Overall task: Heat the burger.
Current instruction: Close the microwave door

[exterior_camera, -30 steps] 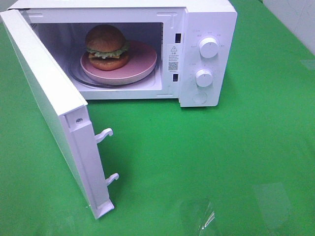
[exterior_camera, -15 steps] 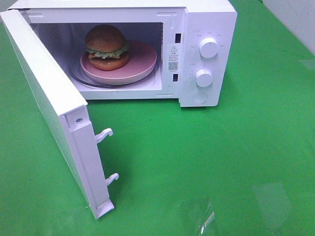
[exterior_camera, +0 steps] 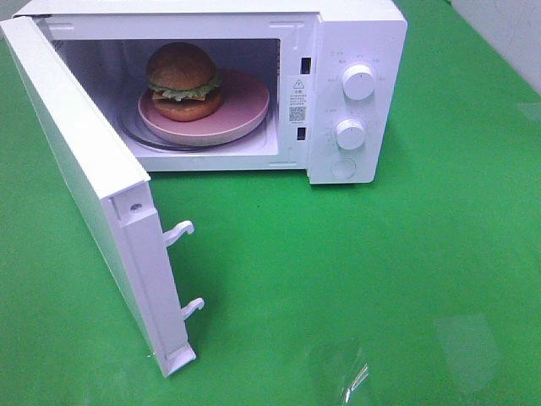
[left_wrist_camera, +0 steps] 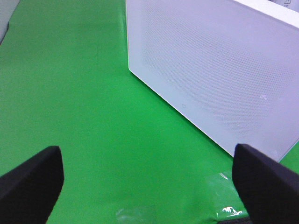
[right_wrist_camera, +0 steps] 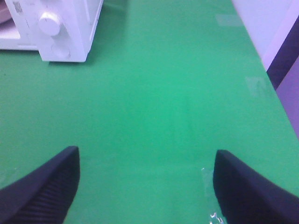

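Note:
The burger (exterior_camera: 183, 81), golden bun over green lettuce, yellow cheese and dark patty, rests on a pink plate (exterior_camera: 245, 106) inside the white microwave (exterior_camera: 355, 34), whose door (exterior_camera: 84, 186) hangs wide open to the left. Neither arm appears in the exterior high view. My left gripper (left_wrist_camera: 147, 186) is open over the green cloth, facing the outside of the open door (left_wrist_camera: 215, 70). My right gripper (right_wrist_camera: 145, 184) is open and empty above the cloth, well back from the microwave's knob panel (right_wrist_camera: 53, 28).
Green cloth (exterior_camera: 406, 271) covers the table. Two knobs (exterior_camera: 358, 83) and a round button are on the microwave's right panel. Door latch hooks (exterior_camera: 179, 232) stick out from the door's free edge. Patches of clear tape (exterior_camera: 342, 372) lie near the front edge.

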You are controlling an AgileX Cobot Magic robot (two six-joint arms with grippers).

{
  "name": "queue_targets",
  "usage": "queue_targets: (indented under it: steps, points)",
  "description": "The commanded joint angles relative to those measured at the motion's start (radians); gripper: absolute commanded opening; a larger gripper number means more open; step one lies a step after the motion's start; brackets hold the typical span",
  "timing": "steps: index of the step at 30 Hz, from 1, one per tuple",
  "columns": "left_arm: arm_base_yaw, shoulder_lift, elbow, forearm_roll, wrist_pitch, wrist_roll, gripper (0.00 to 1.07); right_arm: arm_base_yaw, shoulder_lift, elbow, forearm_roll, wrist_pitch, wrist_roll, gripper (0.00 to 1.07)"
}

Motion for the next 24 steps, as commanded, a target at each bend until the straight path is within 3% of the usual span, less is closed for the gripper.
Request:
queue_targets:
  steps: [1, 24]
  points:
    - [0.002, -0.002, 0.0, -0.006, -0.001, -0.001, 0.89, -0.027, -0.069, 0.002, 0.002, -0.008, -0.007, 0.75]
    - [0.002, -0.004, 0.0, -0.006, -0.001, -0.001, 0.89, -0.027, -0.067, 0.002, 0.002, -0.008, -0.007, 0.75]
